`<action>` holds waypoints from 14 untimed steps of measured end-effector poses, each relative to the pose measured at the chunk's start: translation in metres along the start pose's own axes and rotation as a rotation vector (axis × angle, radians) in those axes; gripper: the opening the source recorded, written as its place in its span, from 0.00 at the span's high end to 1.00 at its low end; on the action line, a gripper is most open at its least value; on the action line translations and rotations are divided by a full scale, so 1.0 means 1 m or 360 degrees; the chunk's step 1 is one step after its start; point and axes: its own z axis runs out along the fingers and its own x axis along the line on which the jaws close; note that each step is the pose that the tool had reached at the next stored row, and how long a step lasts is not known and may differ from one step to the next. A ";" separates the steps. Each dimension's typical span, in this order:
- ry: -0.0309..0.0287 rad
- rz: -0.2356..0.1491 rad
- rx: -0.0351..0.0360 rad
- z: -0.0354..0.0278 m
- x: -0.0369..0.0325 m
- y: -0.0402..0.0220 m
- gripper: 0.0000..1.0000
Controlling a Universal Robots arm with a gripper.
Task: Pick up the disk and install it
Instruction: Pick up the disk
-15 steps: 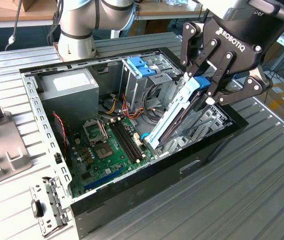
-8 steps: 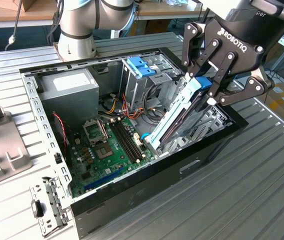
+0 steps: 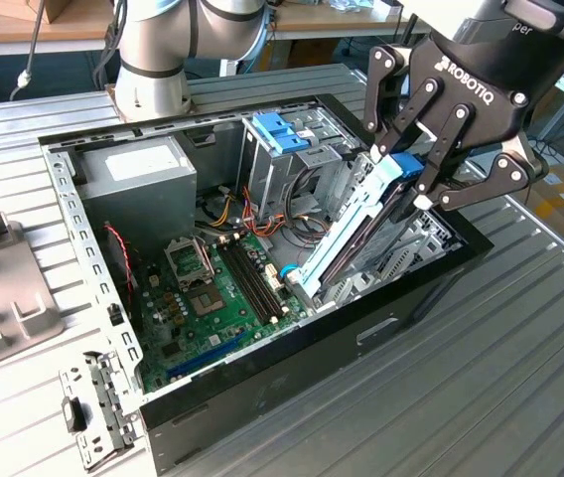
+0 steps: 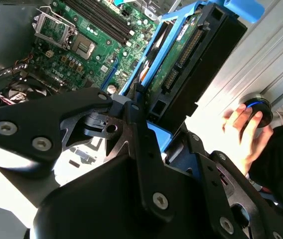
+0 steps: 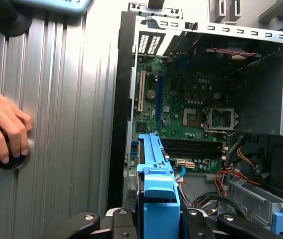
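The disk (image 3: 353, 231), dark with light-blue side rails, stands steeply tilted inside the open computer case (image 3: 262, 373). Its lower end sits down by the edge of the green motherboard (image 3: 212, 298), and its upper end points toward the exterior view's right. My gripper (image 3: 413, 181) is shut on that upper end, a black finger on each side of the blue rail. In the second wrist view the disk (image 4: 191, 64) runs away from the fingers (image 4: 131, 124) toward the board. In the first wrist view its blue rail (image 5: 156, 189) sits between the finger links.
A tall metal cage with a bright-blue tabbed bracket (image 3: 280, 132) stands behind the disk, beside cables and the grey power supply (image 3: 138, 179). A loose metal bracket (image 3: 93, 407) lies outside the case. A person's hand (image 5: 2, 124) rests on a round button (image 4: 258, 107) on the table.
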 end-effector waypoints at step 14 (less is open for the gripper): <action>0.00000 0.0000 -0.0001 -0.0003 0.0036 -0.0026 0.63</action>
